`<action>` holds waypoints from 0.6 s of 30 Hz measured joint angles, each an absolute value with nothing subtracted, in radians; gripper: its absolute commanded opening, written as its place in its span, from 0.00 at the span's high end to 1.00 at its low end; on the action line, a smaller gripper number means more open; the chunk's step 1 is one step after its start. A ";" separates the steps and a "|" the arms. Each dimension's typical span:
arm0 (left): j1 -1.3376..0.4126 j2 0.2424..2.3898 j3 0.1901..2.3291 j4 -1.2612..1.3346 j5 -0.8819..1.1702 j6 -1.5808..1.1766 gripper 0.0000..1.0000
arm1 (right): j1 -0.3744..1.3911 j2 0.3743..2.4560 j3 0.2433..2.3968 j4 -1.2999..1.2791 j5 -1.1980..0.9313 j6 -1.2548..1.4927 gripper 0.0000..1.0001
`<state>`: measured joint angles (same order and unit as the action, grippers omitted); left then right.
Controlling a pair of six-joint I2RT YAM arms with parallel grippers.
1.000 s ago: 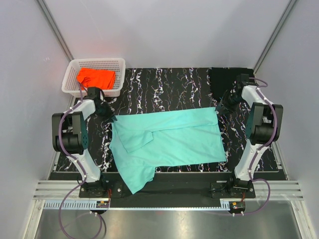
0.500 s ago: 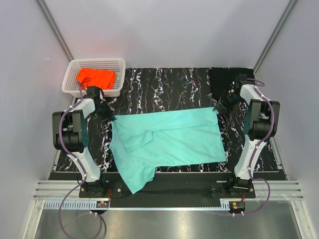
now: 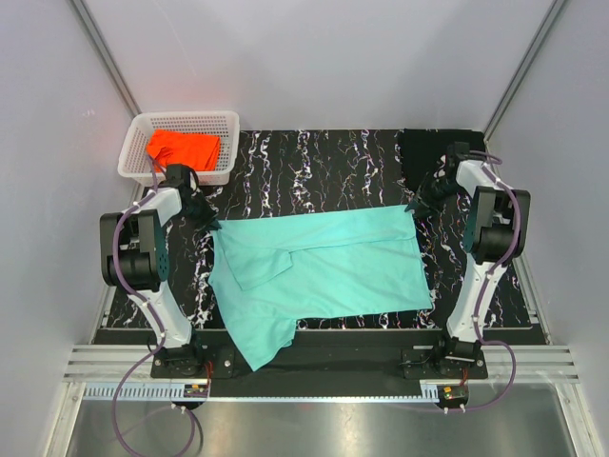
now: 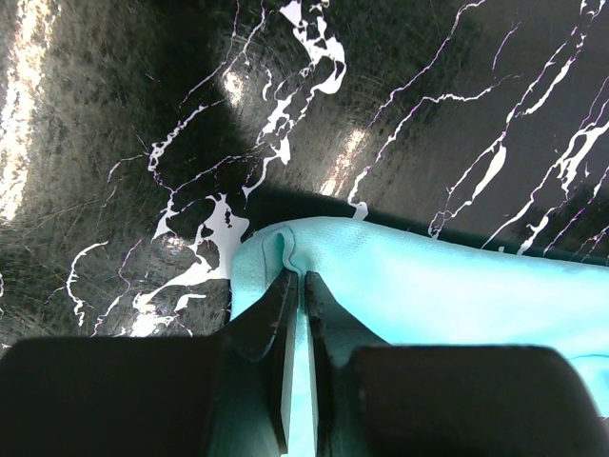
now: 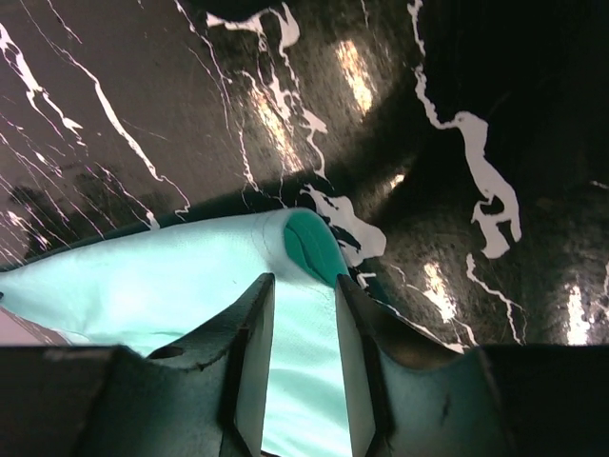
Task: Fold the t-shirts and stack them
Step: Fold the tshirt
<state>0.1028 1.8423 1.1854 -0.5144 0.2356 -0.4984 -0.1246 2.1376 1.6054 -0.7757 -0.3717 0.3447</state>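
Now the teal shirt (image 3: 319, 267) lies spread nearest me. At its far left corner my left gripper (image 4: 295, 282) has just pinched shut on the cloth; at its far right corner the right gripper (image 5: 303, 288) is narrowing, jaws apart astride the hem, so folding seems close. Beyond its left corner the basket (image 3: 181, 118) holds the orange shirt (image 3: 183, 148); beyond its right, the black shirt (image 3: 423, 152).

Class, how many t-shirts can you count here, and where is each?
3. The mint-teal t-shirt is spread mid-table; the orange t-shirt is in the basket, far left; the black t-shirt lies at the far right corner. Others could be hidden underneath.
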 measured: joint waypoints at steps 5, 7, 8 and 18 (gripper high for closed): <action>0.103 1.842 1.185 -0.514 0.236 -0.498 0.90 | -0.125 2.170 1.636 -0.775 -0.385 0.343 0.61; 0.103 1.842 1.185 -0.514 0.236 -0.500 0.95 | -0.124 2.180 1.641 -0.775 -0.386 0.343 0.66; 0.103 1.842 1.185 -0.514 0.237 -0.502 1.00 | -0.124 2.185 1.642 -0.776 -0.387 0.342 0.70; 0.105 1.842 1.187 -0.514 0.234 -0.507 1.00 | -0.123 2.195 1.689 -0.777 -0.385 0.353 1.00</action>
<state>0.1055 1.8423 1.1870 -0.5144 0.2340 -0.5068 -0.1226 2.1948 1.6890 -0.7769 -0.3855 0.3531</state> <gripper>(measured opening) 0.012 0.012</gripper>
